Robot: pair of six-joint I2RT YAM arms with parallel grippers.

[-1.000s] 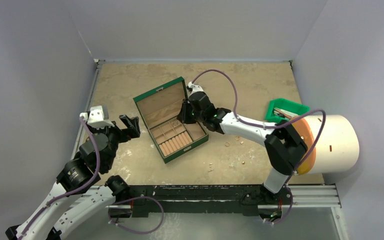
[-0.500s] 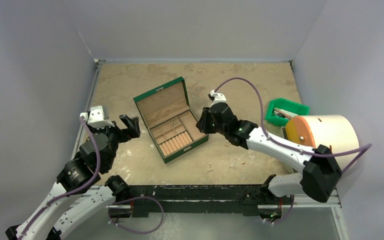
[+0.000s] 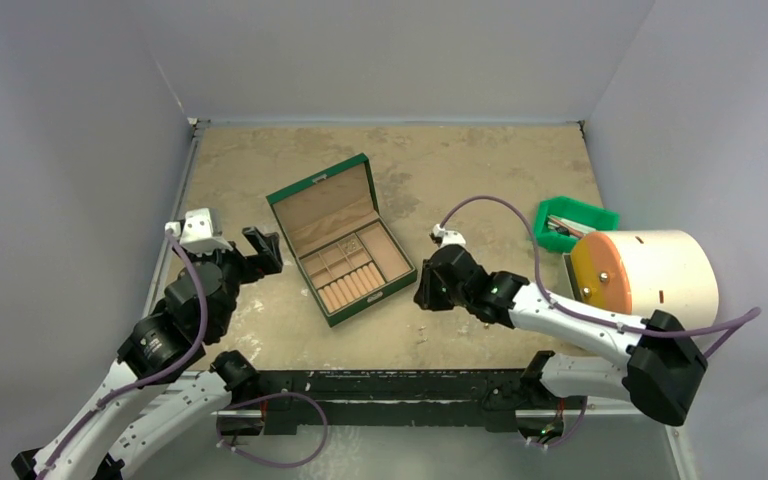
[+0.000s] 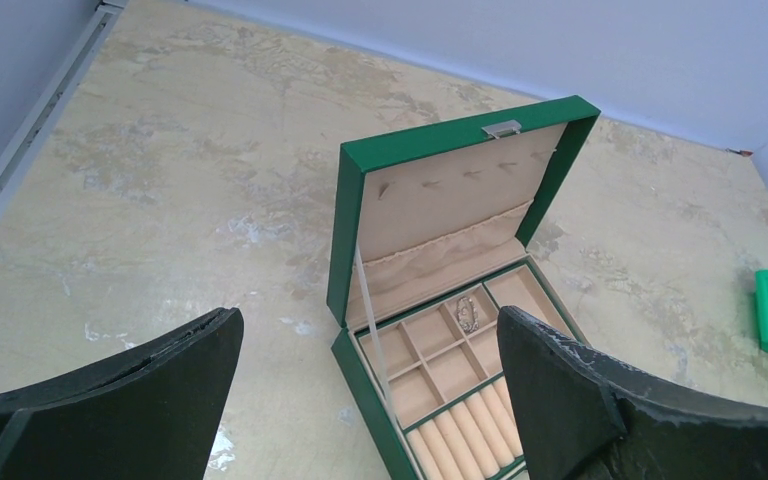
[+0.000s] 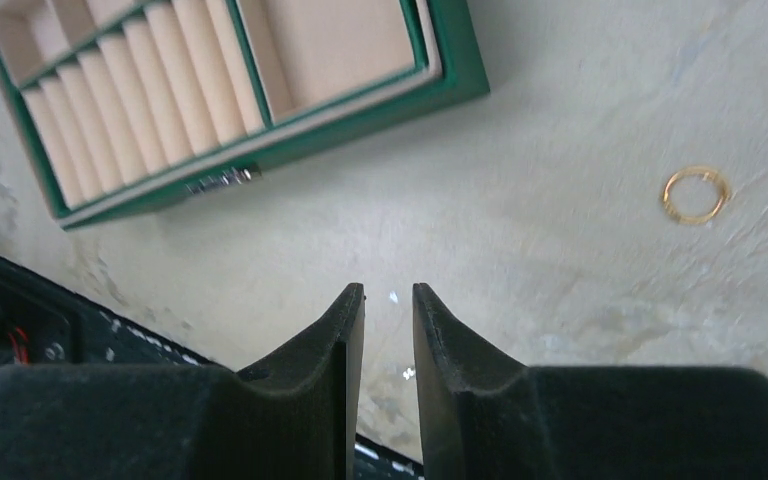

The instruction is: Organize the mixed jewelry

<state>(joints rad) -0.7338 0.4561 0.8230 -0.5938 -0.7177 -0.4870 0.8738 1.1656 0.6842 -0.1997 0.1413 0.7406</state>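
Left end effector (image 4: 367, 340), jaws fully spread and empty, faces the open green hinged box (image 4: 440, 150); a thin silvery wire piece (image 4: 466, 312) lies in one tan compartment. Right end effector (image 5: 388, 292), jaws narrowly parted, grips nothing above the beige worktop (image 5: 560, 260); a small gold-coloured ring (image 5: 695, 193) lies nearby.

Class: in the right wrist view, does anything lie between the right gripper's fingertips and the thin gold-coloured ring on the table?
Nothing visible does. Only bare tan tabletop lies between the right gripper and the thin gold-coloured ring, up-right in that view. The green jewellery box sits off to the other side.
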